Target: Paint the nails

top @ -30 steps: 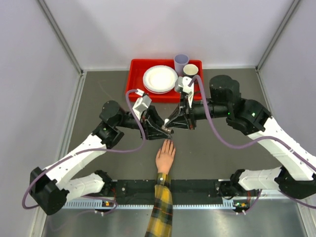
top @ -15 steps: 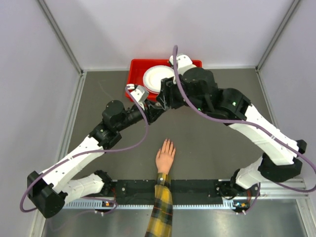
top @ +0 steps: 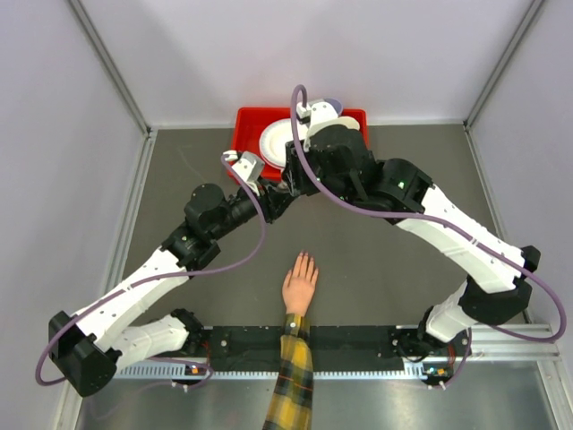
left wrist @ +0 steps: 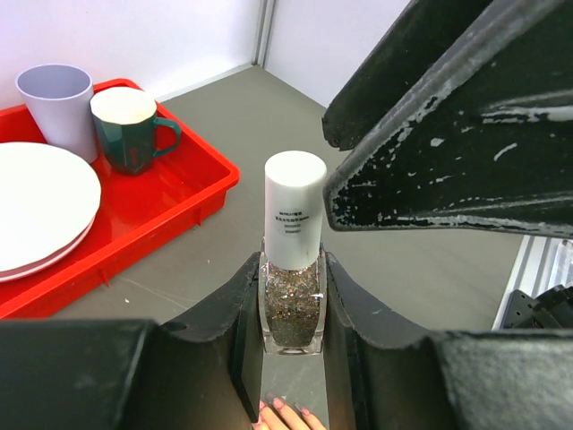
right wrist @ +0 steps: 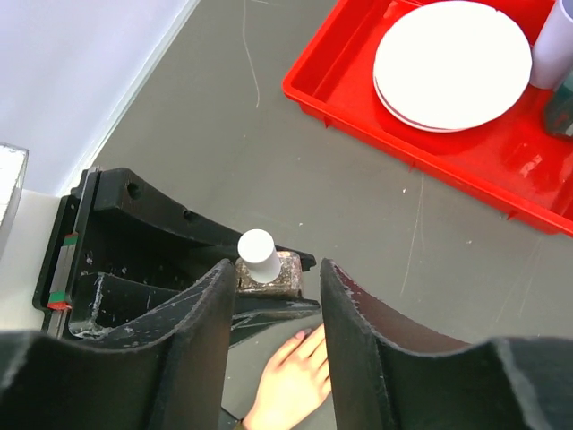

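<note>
Nails (left wrist: 278,405): being shown only as pale pink tips at the bottom edge of the left wrist view, cut off by the frame. From above they are too small to be made out.
Table (top: 385,260): grey, with its near edge being covered by the arm bases.
Right arm (top: 430,210): being arched over the tray's near rim, so its own claw is being hidden from the top camera.
Left arm (top: 170,260): being stretched toward the same spot.
Tray (top: 246,134): red, at the far edge, being partly hidden by the right arm.
Plaid sleeve (top: 291,385): being cut off at the bottom of the top view.
Peach hand (top: 300,287): being rested palm down near the table's front, with its fingers pointing toward the tray.
Plate (left wrist: 36,202): white, lying in the tray, cut off at the left.
Cups: a lavender cup (left wrist: 55,106) and a dark green mug (left wrist: 125,130) are being kept just beside each other in the tray.
Right gripper (right wrist: 276,273): being held spread above the bottle's cap, gripping nothing.
Left gripper (left wrist: 292,309): being pressed onto the bottle's glass body, well apart from the peach hand in the top view.
Bottle (left wrist: 293,260): being held upright, clear with glittery contents and a white cap. The label print is too small to be read.
</note>
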`<state>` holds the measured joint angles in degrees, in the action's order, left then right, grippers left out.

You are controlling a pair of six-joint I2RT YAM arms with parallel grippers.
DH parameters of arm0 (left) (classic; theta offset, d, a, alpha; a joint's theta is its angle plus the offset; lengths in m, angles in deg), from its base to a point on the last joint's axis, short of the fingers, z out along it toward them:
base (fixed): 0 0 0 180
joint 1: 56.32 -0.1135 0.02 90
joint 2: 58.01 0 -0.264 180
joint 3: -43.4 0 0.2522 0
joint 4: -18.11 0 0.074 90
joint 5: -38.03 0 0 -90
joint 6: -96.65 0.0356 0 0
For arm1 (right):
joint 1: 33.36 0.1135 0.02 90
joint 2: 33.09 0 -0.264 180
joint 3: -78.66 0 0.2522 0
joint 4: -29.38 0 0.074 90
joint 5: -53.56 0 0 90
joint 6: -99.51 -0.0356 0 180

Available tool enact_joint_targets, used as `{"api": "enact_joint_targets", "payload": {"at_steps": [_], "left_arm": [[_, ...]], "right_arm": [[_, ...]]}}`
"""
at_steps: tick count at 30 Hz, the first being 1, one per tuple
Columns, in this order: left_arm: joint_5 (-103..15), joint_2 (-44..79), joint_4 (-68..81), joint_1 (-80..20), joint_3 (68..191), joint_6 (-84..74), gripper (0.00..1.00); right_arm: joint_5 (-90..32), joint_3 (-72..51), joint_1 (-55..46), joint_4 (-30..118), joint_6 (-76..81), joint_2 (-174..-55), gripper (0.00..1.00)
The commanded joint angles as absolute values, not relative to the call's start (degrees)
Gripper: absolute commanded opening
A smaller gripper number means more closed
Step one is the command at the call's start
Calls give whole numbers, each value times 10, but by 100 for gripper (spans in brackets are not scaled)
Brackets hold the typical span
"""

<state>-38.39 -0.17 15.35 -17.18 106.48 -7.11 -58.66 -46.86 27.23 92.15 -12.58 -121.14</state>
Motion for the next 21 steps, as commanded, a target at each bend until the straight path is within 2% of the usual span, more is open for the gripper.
{"api": "enact_joint_targets", "payload": {"at_steps": [1, 7, 17, 20, 21], "left_arm": [[-389, -17, 200, -169, 1067, -86, 0], [-386, -16, 200, -166, 1071, -89, 0], [-381, -25, 208, -166, 1066, -93, 0], [-360, -31, 226, -166, 1057, -90, 0], [-344, -36, 233, -166, 1051, -92, 0]], "right_arm": [[-572, -474, 281, 888, -120, -1218, 41], [-554, -467, 281, 874, -117, -1224, 40], [-545, -458, 282, 871, -111, -1224, 28], [-537, -455, 281, 870, -104, -1221, 12], [-535, -451, 281, 871, -100, -1219, 2]]}}
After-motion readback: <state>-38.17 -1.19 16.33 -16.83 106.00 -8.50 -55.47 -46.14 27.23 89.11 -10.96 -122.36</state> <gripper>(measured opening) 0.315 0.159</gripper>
